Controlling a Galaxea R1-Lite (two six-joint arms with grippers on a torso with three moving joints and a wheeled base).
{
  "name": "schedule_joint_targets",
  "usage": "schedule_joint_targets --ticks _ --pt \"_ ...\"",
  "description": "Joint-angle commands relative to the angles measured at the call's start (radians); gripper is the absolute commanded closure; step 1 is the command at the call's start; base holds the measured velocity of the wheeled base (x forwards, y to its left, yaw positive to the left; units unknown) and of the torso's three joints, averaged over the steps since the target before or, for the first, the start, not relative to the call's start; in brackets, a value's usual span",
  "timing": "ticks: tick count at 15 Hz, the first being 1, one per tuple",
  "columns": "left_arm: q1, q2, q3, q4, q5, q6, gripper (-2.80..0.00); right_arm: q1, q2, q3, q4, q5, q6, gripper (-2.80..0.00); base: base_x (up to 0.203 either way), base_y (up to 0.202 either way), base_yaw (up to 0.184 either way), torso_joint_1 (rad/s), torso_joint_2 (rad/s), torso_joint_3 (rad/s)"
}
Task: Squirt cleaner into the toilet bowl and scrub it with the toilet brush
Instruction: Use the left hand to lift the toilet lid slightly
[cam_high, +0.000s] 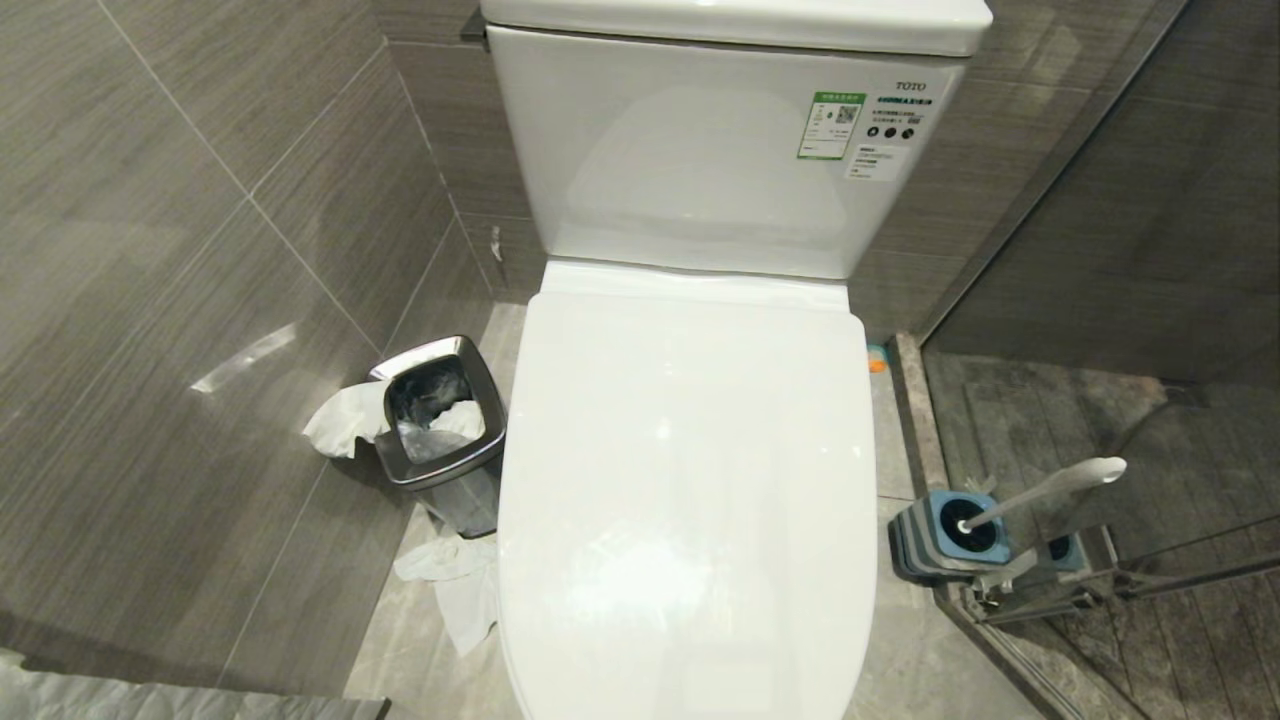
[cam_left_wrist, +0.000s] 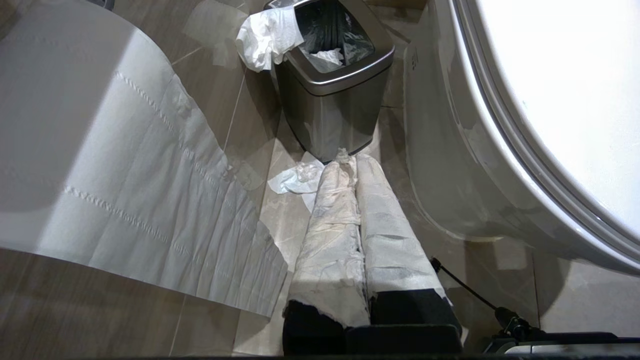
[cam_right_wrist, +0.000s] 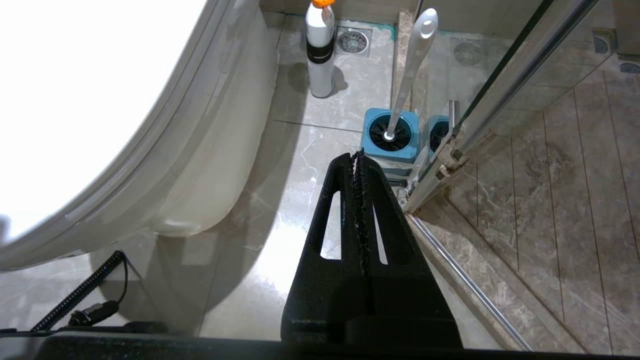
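The toilet bowl (cam_high: 690, 480) fills the middle of the head view with its white lid down, so the inside is hidden; its outer wall (cam_right_wrist: 215, 165) shows in the right wrist view. The toilet brush (cam_high: 1050, 490) stands in a blue-and-grey holder (cam_high: 945, 540) on the floor to the right, its white handle (cam_right_wrist: 412, 65) leaning up. The cleaner is on the floor beside the toilet. My right gripper (cam_right_wrist: 357, 155) is shut and empty, low over the floor short of the holder. My left gripper (cam_left_wrist: 348, 159), with fingers wrapped in white material, is shut beside the bowl (cam_left_wrist: 450, 175). Neither arm shows in the head view.
The cleaner, a white bottle with an orange cap (cam_right_wrist: 320, 50), stands on the floor beside the toilet, near a floor drain (cam_right_wrist: 352, 41). A square chrome waste bin (cam_high: 440, 420) with tissue sits on the left, with more tissue (cam_high: 450, 580) on the floor. A glass shower partition (cam_right_wrist: 500, 85) runs behind the holder. A sheet of toilet paper (cam_left_wrist: 125, 175) hangs at the left.
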Motion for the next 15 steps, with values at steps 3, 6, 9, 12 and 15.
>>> schedule_joint_targets --ticks 3,6,9,12,15 --pt "0.000 0.001 0.002 0.000 0.000 -0.001 0.00 0.000 0.001 0.000 0.000 0.000 0.000 0.00 0.000 0.000 0.000 0.000 0.00 0.000" --pt "0.000 0.001 0.002 0.000 0.000 -0.001 0.00 0.000 0.001 0.000 0.000 0.000 0.000 0.00 0.000 0.000 0.000 0.000 0.00 0.000" --pt "0.000 0.001 0.002 0.000 0.000 0.000 0.00 0.001 0.001 0.000 0.000 0.000 0.000 0.00 0.000 0.000 0.000 0.000 0.00 0.000" --pt "0.000 0.001 0.002 0.000 0.000 0.000 0.00 0.001 0.001 0.000 0.000 0.000 0.000 0.00 0.000 0.000 0.000 0.000 0.00 0.000" --pt "0.000 0.001 0.002 0.000 0.000 -0.001 0.00 0.000 0.001 0.000 0.000 0.000 0.000 0.00 0.000 0.000 0.000 0.000 0.00 0.000"
